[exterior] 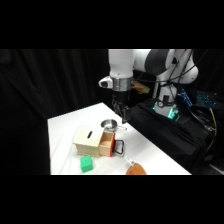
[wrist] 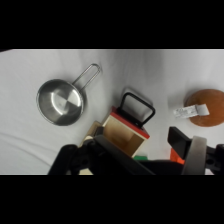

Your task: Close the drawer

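Note:
The drawer (exterior: 107, 145), with a red-orange front and a black loop handle (exterior: 119, 147), stands pulled out of the light wooden box (exterior: 89, 139) toward the table's right edge. My gripper (exterior: 121, 114) hangs open above the table, just behind the box and to the right of the metal cup, touching nothing. From the wrist, the drawer (wrist: 126, 131) shows its open wooden inside just beyond my gripper (wrist: 146, 152), with the loop handle (wrist: 138, 108) pointing away from me. Nothing is between the fingers.
A small metal cup (exterior: 109, 124) with a wire handle stands behind the box, also seen from the wrist (wrist: 60, 102). A green cube (exterior: 86, 163) lies in front of the box. A brown round object (wrist: 205, 107) with a white tag sits near the table's front right edge.

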### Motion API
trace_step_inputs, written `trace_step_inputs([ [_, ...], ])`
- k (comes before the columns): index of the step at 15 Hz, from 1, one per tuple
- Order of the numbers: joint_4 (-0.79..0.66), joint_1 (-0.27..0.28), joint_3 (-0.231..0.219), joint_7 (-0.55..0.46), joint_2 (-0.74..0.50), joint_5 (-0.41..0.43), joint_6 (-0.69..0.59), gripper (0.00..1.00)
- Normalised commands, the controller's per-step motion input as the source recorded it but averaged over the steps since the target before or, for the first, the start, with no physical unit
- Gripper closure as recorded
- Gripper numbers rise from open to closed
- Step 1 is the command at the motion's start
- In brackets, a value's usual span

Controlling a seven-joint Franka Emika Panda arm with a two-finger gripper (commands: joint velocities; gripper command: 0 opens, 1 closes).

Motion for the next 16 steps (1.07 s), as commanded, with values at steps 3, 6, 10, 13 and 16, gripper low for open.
trace_step_inputs([
  [3, -0.31, 0.015, 0.11, 0.49, -0.11, -0.209, 0.37, 0.0],
  [6, -0.2, -0.02, 0.041, 0.44, 0.12, -0.229, 0.48, 0.0],
  [10, -0.07, 0.001, -0.039, 0.43, 0.28, -0.325, 0.47, 0.0],
  [13, 0.05, 0.113, -0.175, 0.46, 0.31, -0.404, 0.41, 0.0],
  [16, 0.13, 0.209, -0.326, 0.47, 0.31, -0.45, 0.37, 0.0],
])
